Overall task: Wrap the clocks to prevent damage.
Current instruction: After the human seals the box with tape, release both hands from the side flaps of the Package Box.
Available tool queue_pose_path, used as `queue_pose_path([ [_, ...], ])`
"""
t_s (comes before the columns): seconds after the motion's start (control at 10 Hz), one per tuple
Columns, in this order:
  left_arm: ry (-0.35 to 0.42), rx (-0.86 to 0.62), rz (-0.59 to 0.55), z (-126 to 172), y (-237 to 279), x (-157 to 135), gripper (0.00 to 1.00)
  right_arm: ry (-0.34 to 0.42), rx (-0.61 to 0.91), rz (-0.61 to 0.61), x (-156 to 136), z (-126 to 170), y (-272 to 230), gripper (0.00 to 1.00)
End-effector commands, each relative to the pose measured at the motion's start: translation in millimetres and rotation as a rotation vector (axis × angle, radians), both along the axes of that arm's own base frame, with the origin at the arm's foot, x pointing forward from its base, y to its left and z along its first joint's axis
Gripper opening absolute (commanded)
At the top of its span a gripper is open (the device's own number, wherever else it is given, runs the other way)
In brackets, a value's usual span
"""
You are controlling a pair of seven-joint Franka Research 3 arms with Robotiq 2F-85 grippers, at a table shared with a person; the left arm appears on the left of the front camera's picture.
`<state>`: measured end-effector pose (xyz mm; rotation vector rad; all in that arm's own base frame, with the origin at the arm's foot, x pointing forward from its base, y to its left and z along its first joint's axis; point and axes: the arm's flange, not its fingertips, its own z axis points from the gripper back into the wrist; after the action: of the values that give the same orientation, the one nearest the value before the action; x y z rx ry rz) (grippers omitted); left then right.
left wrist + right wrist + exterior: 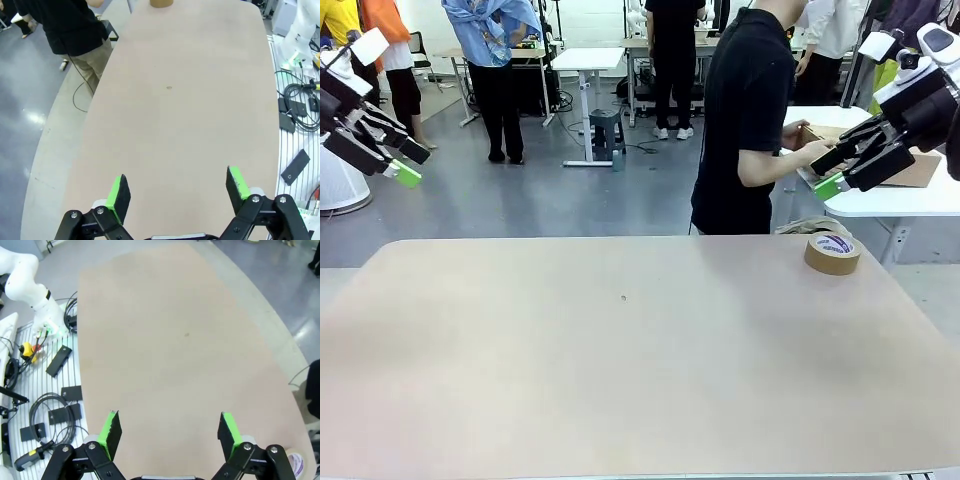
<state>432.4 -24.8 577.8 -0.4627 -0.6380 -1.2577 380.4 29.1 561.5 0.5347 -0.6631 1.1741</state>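
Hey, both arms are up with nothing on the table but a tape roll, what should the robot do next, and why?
Probably hold both arms raised and wait. The left end effector and right end effector are open and empty, the table carries just the tape roll, and the person is turned toward a cardboard box on the side table, apparently fetching items.

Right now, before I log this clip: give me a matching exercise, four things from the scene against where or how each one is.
Things:
1. tape roll
2. left gripper
3. right gripper
4. person

Places/states:
A. open, raised above the table's right side
B. standing at the far edge, turned toward another table
C. lying flat near the table's far right corner
D. open, raised off the table's left side

Pairs: 1-C, 2-D, 3-A, 4-B
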Motion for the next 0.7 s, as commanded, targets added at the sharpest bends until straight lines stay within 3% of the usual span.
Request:
queue_pose_path([
  [0.0,0.000,0.000,0.000,-0.6,-0.9,0.7,1.00,-0.013,0.008,-0.009,1.3,1.6,0.1,1.00],
  [0.6,0.000,0.000,0.000,-0.6,-0.9,0.7,1.00,-0.013,0.008,-0.009,1.3,1.6,0.1,1.00],
])
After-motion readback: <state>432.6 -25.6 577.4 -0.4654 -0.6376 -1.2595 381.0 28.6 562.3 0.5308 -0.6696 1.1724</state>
